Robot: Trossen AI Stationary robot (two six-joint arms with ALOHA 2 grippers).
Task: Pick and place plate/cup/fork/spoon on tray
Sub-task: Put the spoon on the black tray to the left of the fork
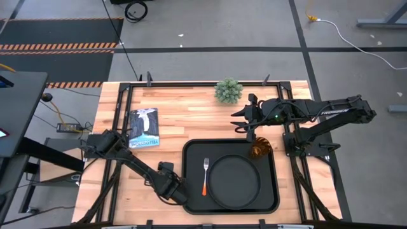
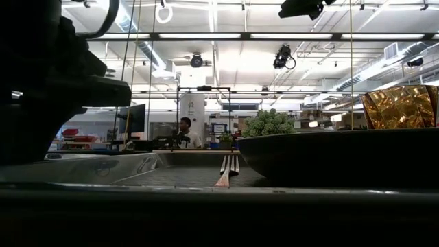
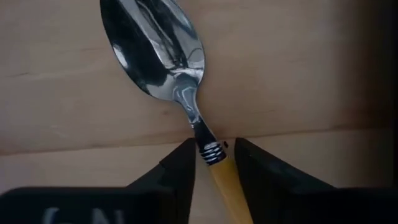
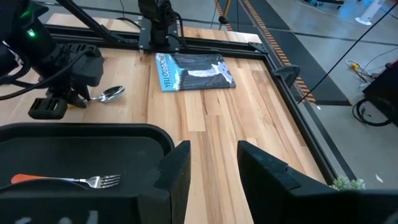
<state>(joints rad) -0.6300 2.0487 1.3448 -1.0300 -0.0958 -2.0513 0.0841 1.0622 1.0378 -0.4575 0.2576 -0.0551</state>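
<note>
One spoon [image 3: 168, 56] is clamped at its yellow handle between the left gripper [image 3: 212, 163] fingers, on the wooden table [image 1: 191, 121] just left of the tray [image 1: 191, 152]. Parted fingers are seen on the right gripper [image 4: 211, 165], raised near the cup [image 1: 259, 150].

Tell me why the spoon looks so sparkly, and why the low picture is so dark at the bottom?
Left wrist view: the yellow-handled silver spoon mirrors overhead lights as white streaks, held by the left hand. Low view: bright ceiling lamps backlight the large black rectangular tray, so its near rim looks shadowy. High view: the right hand waits open.
</note>
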